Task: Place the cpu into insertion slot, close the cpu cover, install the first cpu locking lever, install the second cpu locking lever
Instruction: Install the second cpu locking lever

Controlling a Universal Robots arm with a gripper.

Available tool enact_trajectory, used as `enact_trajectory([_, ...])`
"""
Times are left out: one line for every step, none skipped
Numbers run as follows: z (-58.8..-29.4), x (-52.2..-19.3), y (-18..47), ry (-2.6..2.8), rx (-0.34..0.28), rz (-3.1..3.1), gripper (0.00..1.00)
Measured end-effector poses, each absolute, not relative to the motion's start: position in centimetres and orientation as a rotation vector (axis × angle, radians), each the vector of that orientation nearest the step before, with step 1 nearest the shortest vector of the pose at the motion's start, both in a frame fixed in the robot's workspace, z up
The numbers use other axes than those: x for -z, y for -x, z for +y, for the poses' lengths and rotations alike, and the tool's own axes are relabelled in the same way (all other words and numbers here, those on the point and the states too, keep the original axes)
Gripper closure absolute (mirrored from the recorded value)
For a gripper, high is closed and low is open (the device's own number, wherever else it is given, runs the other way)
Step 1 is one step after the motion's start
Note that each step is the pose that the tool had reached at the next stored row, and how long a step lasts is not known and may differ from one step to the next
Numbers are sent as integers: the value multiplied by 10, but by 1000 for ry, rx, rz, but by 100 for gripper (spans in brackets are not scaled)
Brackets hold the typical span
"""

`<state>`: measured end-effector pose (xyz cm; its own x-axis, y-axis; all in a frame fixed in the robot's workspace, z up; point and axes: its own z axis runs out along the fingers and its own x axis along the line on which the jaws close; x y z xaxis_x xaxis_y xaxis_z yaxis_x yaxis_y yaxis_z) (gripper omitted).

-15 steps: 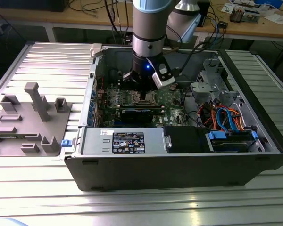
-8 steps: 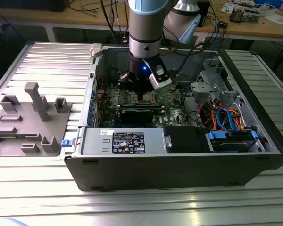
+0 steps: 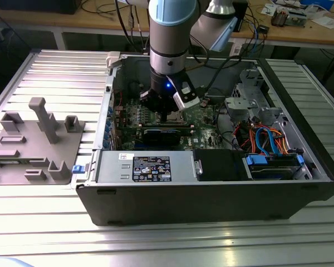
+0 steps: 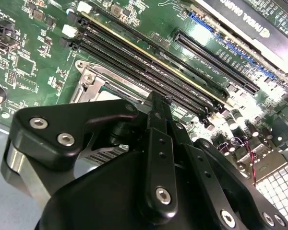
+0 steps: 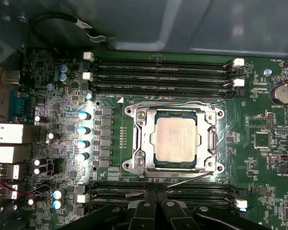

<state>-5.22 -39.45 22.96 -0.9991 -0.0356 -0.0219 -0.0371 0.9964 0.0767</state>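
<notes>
While the arm reaches down into the open computer case (image 3: 211,183) in the exterior view, its pincer (image 3: 168,114) hangs just above the green motherboard (image 3: 203,119), near the middle of the board. The case sits on a ribbed metal desk (image 3: 300,233); a grey fixture block (image 3: 36,142) lies on the desk toward the exterior view's left, close beside the case.

In the second wrist view the black pincer (image 4: 156,103) has its fingers (image 4: 158,143) pressed together, clenched on nothing I can make out. Its tip sits just beside a corner of the silvery socket frame (image 4: 89,81), with the long black memory slots (image 4: 134,55) running past it.

In the first wrist view the cpu (image 5: 176,137) lies flat in the insertion slot (image 5: 156,163) — its dull silver top shows through the window of the cpu cover (image 5: 145,139), which lies down flat over it. A thin locking lever (image 5: 187,179) angles out from the cover's edge nearest the pincer (image 5: 156,201), whose tip hovers over the memory slots (image 5: 110,194) beside that edge — whether it touches the lever I cannot tell.
</notes>
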Motion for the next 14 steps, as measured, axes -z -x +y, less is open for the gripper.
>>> enact_trajectory([-394, -230, 52, 57, -120, 3118, 89])
enact_trajectory([-395, -230, 52, 57, -120, 3118, 89])
enact_trajectory([-395, -229, 52, 57, -120, 3118, 89])
enact_trajectory([-395, -229, 52, 57, -120, 3118, 89])
enact_trajectory([-395, -229, 52, 57, -120, 3118, 89])
enact_trajectory([-395, -229, 52, 57, -120, 3118, 89])
enact_trajectory([-395, -229, 52, 57, -120, 3118, 89])
enact_trajectory([-395, -229, 52, 57, -120, 3118, 89])
enact_trajectory([-395, -229, 52, 57, -120, 3118, 89])
enact_trajectory([-395, -229, 52, 57, -120, 3118, 89])
enact_trajectory([-395, -229, 52, 57, -120, 3118, 89])
enact_trajectory([-395, -229, 52, 57, -120, 3118, 89])
enact_trajectory([-395, -229, 52, 57, -122, 3118, 89])
enact_trajectory([-395, -229, 52, 57, -127, 3118, 89])
